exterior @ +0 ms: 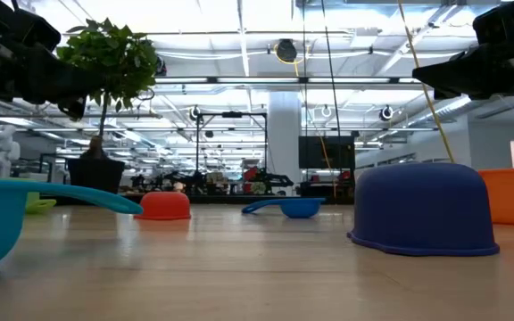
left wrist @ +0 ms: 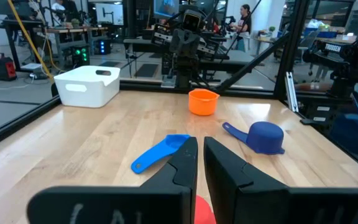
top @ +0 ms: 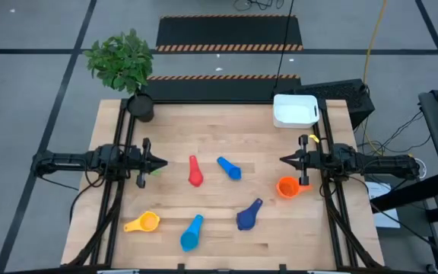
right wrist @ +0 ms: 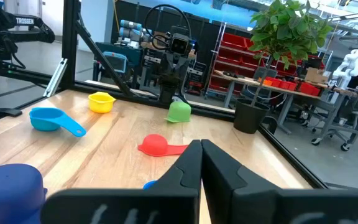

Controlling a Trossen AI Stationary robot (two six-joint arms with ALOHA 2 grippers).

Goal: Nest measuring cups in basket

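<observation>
Overhead, my left gripper (top: 160, 161) hangs pinched nearly shut and empty at the table's (top: 226, 228) left side, my right gripper (top: 284, 160) fully shut and empty at the right. Between them lie the red cup (top: 195, 172), its handle toward the far edge, and the medium blue cup (top: 230, 168), lying diagonally. The orange cup (top: 288, 186) sits just beside my right gripper. Nearer the front edge are the yellow cup (top: 143, 222), handle pointing left, the light blue cup (top: 192, 232) and the dark blue cup (top: 249, 216), both slanted. The white basket (top: 295, 110) sits at the far right corner, empty, and a potted plant (top: 125, 68) at the far left.

Level with the tabletop, the dark blue cup (exterior: 425, 209) rests mouth down.

Past my left fingers (left wrist: 225, 177), the orange cup (left wrist: 203, 101) stands upright.

Past my right fingers (right wrist: 222, 171), a green cup (right wrist: 179, 111) sits beneath my left arm.
</observation>
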